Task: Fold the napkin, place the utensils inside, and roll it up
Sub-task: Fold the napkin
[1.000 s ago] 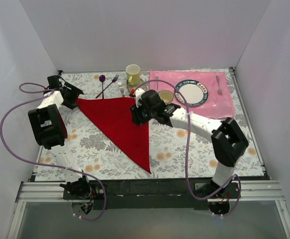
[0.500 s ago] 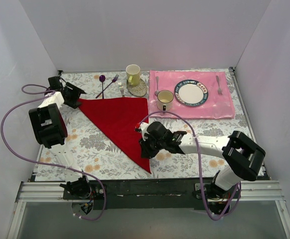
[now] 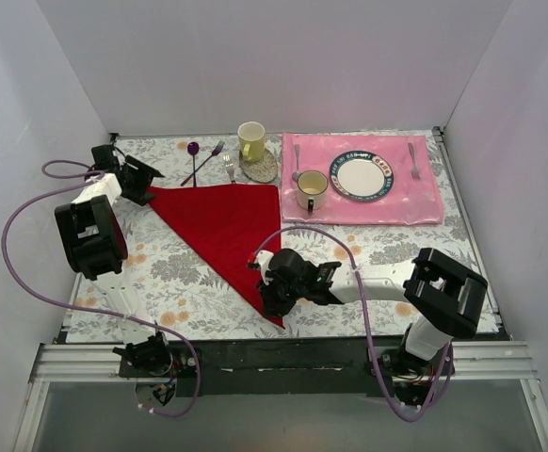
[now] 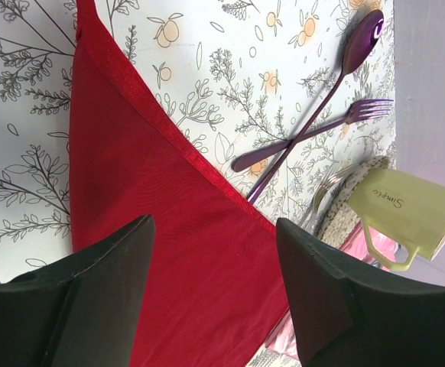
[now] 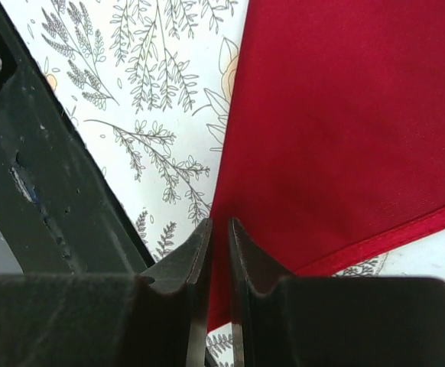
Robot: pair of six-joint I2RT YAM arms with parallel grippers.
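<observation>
Floral tabletop (image 3: 175, 275) bearing the napkin (image 3: 227, 221), limp, light cloth I judge best pinched at corners: one edge between the left gripper (image 4: 212, 229), jaws spread; its tip under the right gripper (image 5: 219, 223), jaws near-closed, hold uncertain.

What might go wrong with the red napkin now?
The right gripper pinches only the thin near tip of the red napkin, so it may slip free when lifted. The left gripper stands open over the far-left corner, holding nothing, so a pull may drag the whole cloth and spoil the triangle fold.
</observation>
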